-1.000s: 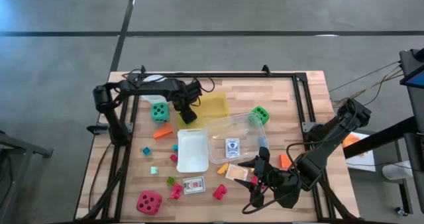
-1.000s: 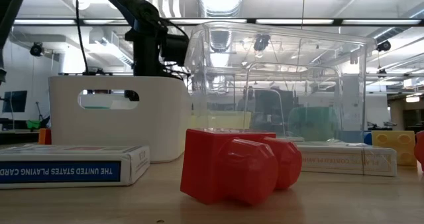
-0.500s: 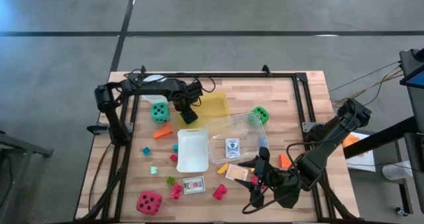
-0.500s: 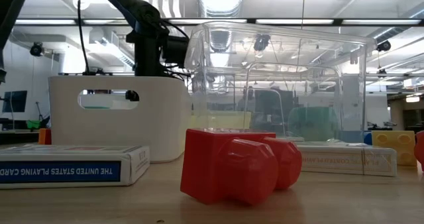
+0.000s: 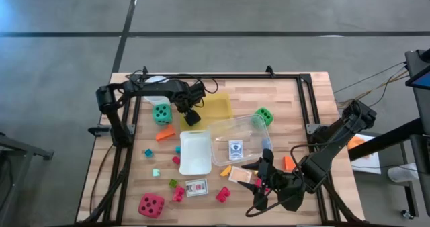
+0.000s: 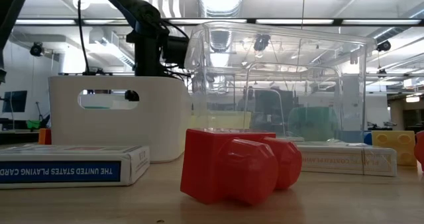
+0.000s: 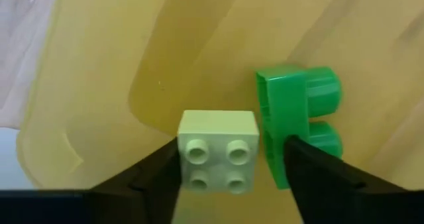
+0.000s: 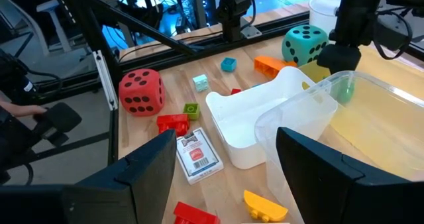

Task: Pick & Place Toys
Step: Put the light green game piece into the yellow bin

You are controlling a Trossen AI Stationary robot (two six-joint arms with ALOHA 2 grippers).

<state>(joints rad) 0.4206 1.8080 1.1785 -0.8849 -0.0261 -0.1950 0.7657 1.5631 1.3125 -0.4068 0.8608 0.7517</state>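
The table holds three dotted dice, a teal die (image 5: pixel 161 113), a green die (image 5: pixel 263 116) and a red die (image 5: pixel 151 205), three card packs (image 5: pixel 197 187), two containers, one white tub (image 5: pixel 194 152) and one clear box (image 5: pixel 236 143), and one yellow tray (image 5: pixel 216 108).

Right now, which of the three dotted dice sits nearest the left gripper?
The teal die, just beside the left gripper at the yellow tray; the green die and red die lie farther.

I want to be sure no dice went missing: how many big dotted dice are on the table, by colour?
Green die: 1
Teal die: 1
Red die: 1
Total: 3
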